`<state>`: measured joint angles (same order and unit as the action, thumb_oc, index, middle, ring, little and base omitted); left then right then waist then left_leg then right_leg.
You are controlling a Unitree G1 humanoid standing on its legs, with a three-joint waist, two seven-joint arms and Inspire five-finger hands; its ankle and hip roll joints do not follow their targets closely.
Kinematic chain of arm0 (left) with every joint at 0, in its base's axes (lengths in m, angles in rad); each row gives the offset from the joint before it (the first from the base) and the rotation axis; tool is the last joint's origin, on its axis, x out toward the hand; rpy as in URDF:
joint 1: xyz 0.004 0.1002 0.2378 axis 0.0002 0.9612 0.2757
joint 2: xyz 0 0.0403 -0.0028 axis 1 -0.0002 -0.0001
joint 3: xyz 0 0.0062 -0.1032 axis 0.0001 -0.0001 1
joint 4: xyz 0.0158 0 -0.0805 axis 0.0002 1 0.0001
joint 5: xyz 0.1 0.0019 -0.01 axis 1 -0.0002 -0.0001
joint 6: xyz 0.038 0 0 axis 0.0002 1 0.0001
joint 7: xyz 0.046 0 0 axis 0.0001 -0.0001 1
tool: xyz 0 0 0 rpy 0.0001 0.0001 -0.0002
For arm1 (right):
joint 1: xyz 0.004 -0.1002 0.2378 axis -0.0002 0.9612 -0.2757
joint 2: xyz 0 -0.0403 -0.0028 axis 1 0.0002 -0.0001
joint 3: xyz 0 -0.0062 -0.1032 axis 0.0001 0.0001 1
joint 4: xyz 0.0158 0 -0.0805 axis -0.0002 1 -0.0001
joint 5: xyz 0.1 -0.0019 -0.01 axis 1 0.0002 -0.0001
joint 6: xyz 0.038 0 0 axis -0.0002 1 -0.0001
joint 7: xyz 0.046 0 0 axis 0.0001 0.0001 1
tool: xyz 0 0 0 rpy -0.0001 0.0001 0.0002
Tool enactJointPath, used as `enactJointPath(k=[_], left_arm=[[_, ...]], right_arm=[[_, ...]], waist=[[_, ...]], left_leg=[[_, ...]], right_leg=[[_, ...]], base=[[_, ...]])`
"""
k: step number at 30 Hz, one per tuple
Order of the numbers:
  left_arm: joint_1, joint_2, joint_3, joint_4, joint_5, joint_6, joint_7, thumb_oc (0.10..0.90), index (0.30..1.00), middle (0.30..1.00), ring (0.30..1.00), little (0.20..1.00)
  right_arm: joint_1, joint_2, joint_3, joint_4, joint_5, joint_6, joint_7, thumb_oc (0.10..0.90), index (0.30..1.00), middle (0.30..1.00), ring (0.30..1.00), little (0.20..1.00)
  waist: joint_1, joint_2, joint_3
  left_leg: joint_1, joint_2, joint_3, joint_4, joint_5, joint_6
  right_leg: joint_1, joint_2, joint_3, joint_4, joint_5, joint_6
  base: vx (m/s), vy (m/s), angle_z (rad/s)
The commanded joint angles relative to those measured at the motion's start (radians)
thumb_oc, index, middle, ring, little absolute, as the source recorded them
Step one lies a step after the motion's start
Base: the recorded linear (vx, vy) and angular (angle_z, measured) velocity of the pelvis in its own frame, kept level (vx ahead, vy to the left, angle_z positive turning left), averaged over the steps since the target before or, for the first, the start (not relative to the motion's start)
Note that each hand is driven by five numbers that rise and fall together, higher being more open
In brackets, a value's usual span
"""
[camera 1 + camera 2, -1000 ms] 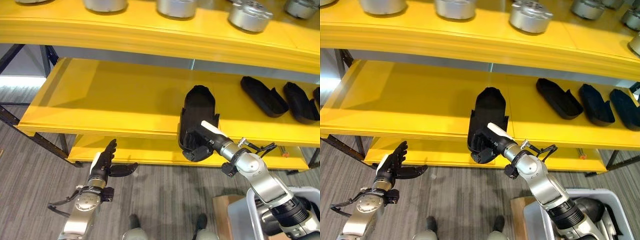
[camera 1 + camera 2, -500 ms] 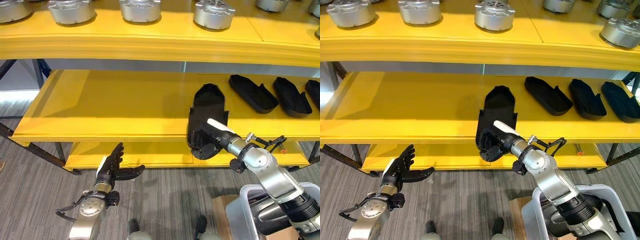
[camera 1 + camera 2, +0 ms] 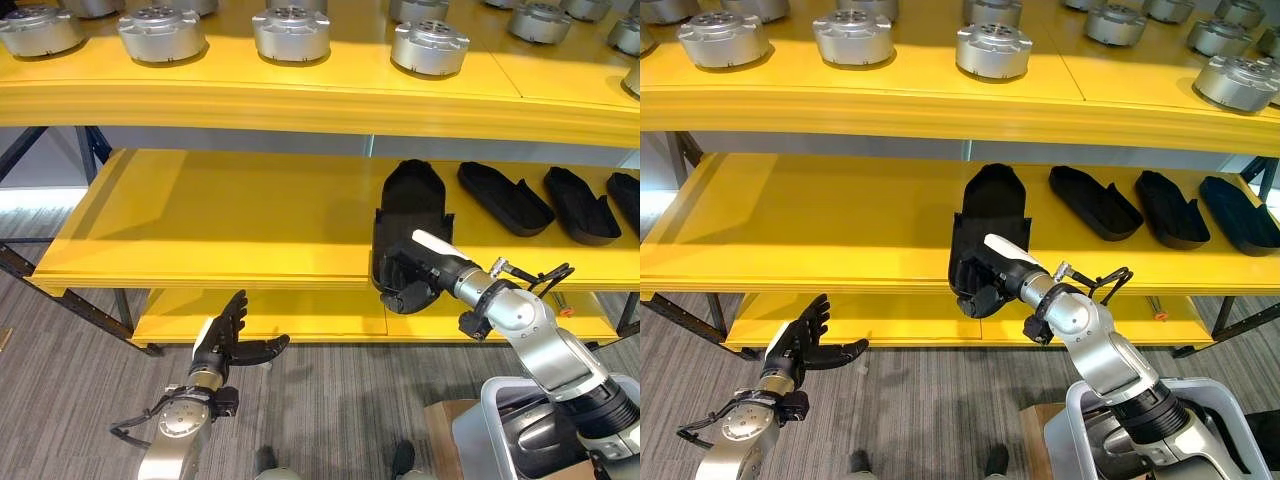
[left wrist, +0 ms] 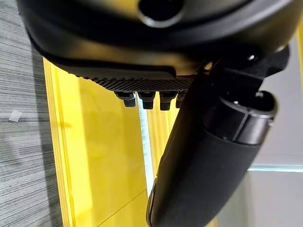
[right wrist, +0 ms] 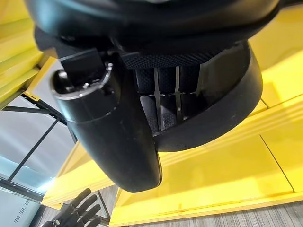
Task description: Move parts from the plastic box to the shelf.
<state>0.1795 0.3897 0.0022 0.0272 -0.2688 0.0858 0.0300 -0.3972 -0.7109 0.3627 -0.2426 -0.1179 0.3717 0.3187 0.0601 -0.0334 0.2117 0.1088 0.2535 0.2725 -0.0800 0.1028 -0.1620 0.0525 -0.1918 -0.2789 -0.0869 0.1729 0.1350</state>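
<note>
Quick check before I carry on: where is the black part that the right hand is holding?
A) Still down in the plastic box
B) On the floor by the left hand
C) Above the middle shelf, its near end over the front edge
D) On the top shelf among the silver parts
C: the right hand is curled on the near end of the black part, which is held above the middle shelf and overhangs its front edge.

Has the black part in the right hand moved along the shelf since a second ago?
Yes. The black part has gone deeper over the middle shelf: its far tip, earlier short of the neighbouring part's far end, is now level with it.
</note>
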Motion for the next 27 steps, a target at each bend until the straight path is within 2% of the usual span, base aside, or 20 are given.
enactJointPath(k=[1,7,8,10,12,13,14,15,16,18,19,20,21,25,27], left_arm=[[-0.052,0.077,0.007,-0.074,-0.014,-0.098,-0.001,0.900,1.000,1.000,1.000,1.000],[-0.103,0.076,-0.001,-0.051,-0.024,-0.104,-0.018,0.900,1.000,1.000,1.000,1.000],[-0.118,0.073,-0.005,-0.051,-0.032,-0.100,-0.030,0.900,1.000,1.000,1.000,1.000],[-0.123,0.072,-0.009,-0.055,-0.035,-0.096,-0.036,0.900,1.000,1.000,1.000,1.000],[-0.121,0.071,-0.014,-0.070,-0.029,-0.099,-0.037,0.900,1.000,1.000,1.000,1.000],[-0.115,0.073,-0.013,-0.079,-0.029,-0.098,-0.031,0.900,1.000,1.000,1.000,1.000],[-0.101,0.079,-0.014,-0.093,-0.032,-0.100,-0.015,0.900,1.000,1.000,1.000,1.000],[-0.100,0.080,-0.020,-0.090,-0.036,-0.103,-0.007,0.900,1.000,1.000,1.000,1.000],[-0.101,0.080,-0.022,-0.089,-0.037,-0.103,-0.004,0.900,1.000,1.000,1.000,1.000],[-0.116,0.074,-0.043,-0.073,-0.040,-0.108,0.011,0.900,1.000,1.000,1.000,1.000],[-0.119,0.073,-0.047,-0.069,-0.041,-0.110,0.014,0.900,1.000,1.000,1.000,1.000],[-0.131,0.067,-0.060,-0.056,-0.041,-0.116,0.014,0.900,1.000,1.000,1.000,1.000],[-0.135,0.064,-0.066,-0.053,-0.038,-0.116,0.009,0.900,1.000,1.000,1.000,1.000],[-0.116,0.060,-0.066,-0.055,-0.028,-0.114,0.018,0.900,1.000,1.000,1.000,1.000],[-0.107,0.063,-0.056,-0.048,-0.040,-0.110,0.015,0.900,1.000,1.000,1.000,1.000]], right_arm=[[-0.169,0.004,-0.105,-0.098,-0.052,-0.074,-0.041,0.400,0.300,0.300,0.300,0.300],[-0.141,-0.003,-0.123,-0.081,-0.084,-0.108,-0.053,0.400,0.300,0.300,0.300,0.300],[-0.117,-0.005,-0.138,-0.082,-0.094,-0.120,-0.053,0.400,0.300,0.300,0.300,0.300],[-0.101,-0.004,-0.147,-0.087,-0.096,-0.129,-0.050,0.400,0.300,0.300,0.300,0.300],[-0.081,0.011,-0.150,-0.087,-0.109,-0.153,-0.046,0.400,0.300,0.300,0.300,0.300],[-0.083,0.013,-0.146,-0.086,-0.104,-0.158,-0.046,0.400,0.300,0.300,0.300,0.300],[-0.101,0.014,-0.129,-0.082,-0.092,-0.158,-0.046,0.400,0.300,0.300,0.300,0.300],[-0.110,0.011,-0.119,-0.081,-0.087,-0.152,-0.047,0.400,0.300,0.300,0.300,0.300],[-0.114,0.010,-0.117,-0.081,-0.086,-0.150,-0.047,0.400,0.300,0.300,0.300,0.300],[-0.105,0.000,-0.116,-0.084,-0.087,-0.146,-0.052,0.400,0.300,0.300,0.300,0.300],[-0.102,-0.002,-0.118,-0.084,-0.086,-0.145,-0.052,0.400,0.300,0.300,0.300,0.300],[-0.077,-0.009,-0.138,-0.085,-0.088,-0.142,-0.046,0.400,0.300,0.300,0.300,0.300],[-0.060,-0.014,-0.149,-0.086,-0.091,-0.146,-0.045,0.400,0.300,0.300,0.300,0.300],[-0.005,-0.032,-0.195,-0.078,-0.094,-0.185,-0.038,0.400,0.300,0.300,0.300,0.300],[0.003,-0.051,-0.209,-0.088,-0.081,-0.172,-0.026,0.400,0.300,0.300,0.300,0.300]], waist=[[0.010,-0.032,-0.079],[0.006,-0.043,-0.071],[0.007,-0.045,-0.064],[0.010,-0.047,-0.059],[0.023,-0.048,-0.043],[0.029,-0.049,-0.038],[0.034,-0.051,-0.031],[0.028,-0.050,-0.030],[0.024,-0.052,-0.031],[-0.003,-0.059,-0.035],[-0.008,-0.059,-0.036],[-0.038,-0.061,-0.038],[-0.047,-0.061,-0.039],[-0.055,-0.063,-0.044],[-0.057,-0.063,-0.053]], left_leg=[[0.029,-0.069,-0.064,0.029,-0.107,0.063],[0.009,-0.114,-0.066,0.097,-0.153,0.107],[0.005,-0.137,-0.074,0.111,-0.164,0.127],[0.006,-0.149,-0.077,0.114,-0.169,0.138],[0.016,-0.167,-0.065,0.109,-0.178,0.151],[0.025,-0.167,-0.050,0.100,-0.176,0.149],[0.051,-0.174,-0.023,0.070,-0.174,0.144],[0.061,-0.178,-0.027,0.059,-0.181,0.143],[0.059,-0.182,-0.031,0.057,-0.179,0.144],[0.061,-0.208,-0.073,0.047,-0.196,0.156],[0.060,-0.210,-0.082,0.047,-0.198,0.158],[0.060,-0.221,-0.128,0.045,-0.208,0.172],[0.061,-0.224,-0.144,0.044,-0.211,0.175],[0.065,-0.219,-0.161,0.029,-0.207,0.168],[0.072,-0.215,-0.157,0.013,-0.199,0.160]], right_leg=[[0.049,-0.011,0.038,0.081,-0.149,0.015],[0.041,-0.044,0.043,0.157,-0.159,0.029],[0.034,-0.060,0.039,0.198,-0.156,0.027],[0.022,-0.074,0.032,0.235,-0.141,0.028],[-0.015,-0.115,-0.017,0.311,-0.067,0.042],[-0.026,-0.123,-0.043,0.320,-0.056,0.047],[-0.057,-0.107,-0.081,0.298,-0.043,0.056],[-0.074,-0.074,-0.068,0.262,-0.055,0.056],[-0.083,-0.061,-0.061,0.243,-0.054,0.054],[-0.122,-0.011,0.016,0.142,-0.027,0.057],[-0.131,-0.009,0.033,0.136,-0.018,0.056],[-0.159,0.014,0.145,0.119,-0.001,0.057],[-0.161,0.021,0.177,0.114,0.000,0.056],[-0.137,0.039,0.201,0.092,-0.015,0.056],[-0.107,0.045,0.201,0.073,-0.029,0.049]], base=[[-0.09,0.288,0.02],[-0.09,0.287,0.04],[-0.09,0.397,0.11],[-0.06,0.260,0.14],[-0.04,0.213,0.07],[-0.02,0.203,-0.24],[0.02,0.113,-0.38],[0.02,0.084,-0.61],[0.05,0.005,-0.57],[0.10,-0.019,-0.33],[0.18,-0.064,0.50],[0.16,-0.068,0.97],[0.19,-0.091,1.17],[0.09,-0.077,0.38],[0.12,-0.098,0.13]])
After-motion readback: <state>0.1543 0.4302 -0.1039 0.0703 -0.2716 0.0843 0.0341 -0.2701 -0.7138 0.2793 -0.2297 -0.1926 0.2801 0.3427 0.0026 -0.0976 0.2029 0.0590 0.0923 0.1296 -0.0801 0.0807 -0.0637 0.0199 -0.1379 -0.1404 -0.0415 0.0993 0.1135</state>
